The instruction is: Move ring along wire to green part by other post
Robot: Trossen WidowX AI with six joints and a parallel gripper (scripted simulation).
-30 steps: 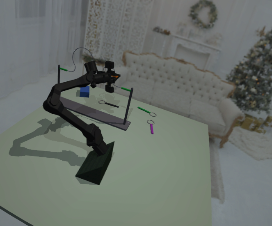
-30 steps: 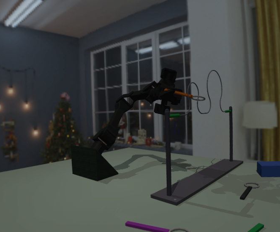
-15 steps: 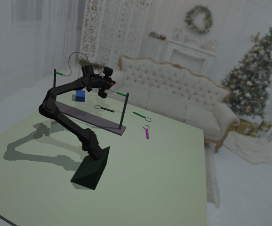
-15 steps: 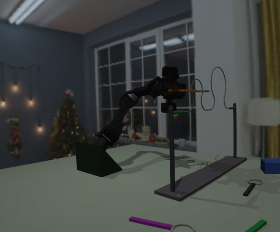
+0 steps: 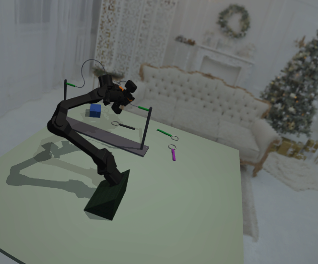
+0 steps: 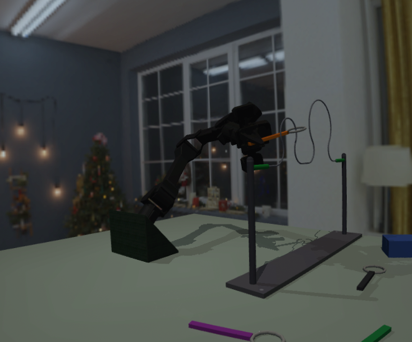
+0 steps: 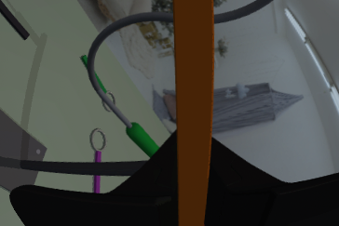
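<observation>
My gripper [image 5: 124, 98] [image 6: 251, 142] [image 7: 188, 137] is shut on the orange handle [image 6: 269, 138] [image 7: 192, 72], high above the base plate. The handle points away from the arm, tilted slightly up. Its grey ring [image 6: 297, 130] sits level around the inner side of the smaller hump of the thin grey wire [image 6: 320, 102] [image 5: 88, 61] [image 7: 124, 28], with the hump between it and the green part [image 6: 261, 166] [image 5: 143, 108] [image 7: 143, 139] at the near post [image 6: 251, 220] [image 5: 146, 127]. I cannot tell whether the ring touches the wire. The other green part [image 6: 339, 160] [image 5: 70, 84] is at the far post [image 6: 343, 194] [image 5: 65, 90].
The posts stand on a dark base plate [image 5: 111, 138] [image 6: 301, 260]. A blue block [image 5: 95, 110] [image 6: 406, 245], a black-handled ring [image 5: 123, 125] [image 6: 368, 279], a green-handled ring [image 5: 166, 133] [image 6: 377, 333] and a purple-handled ring [image 5: 172, 153] [image 6: 220, 330] lie on the table.
</observation>
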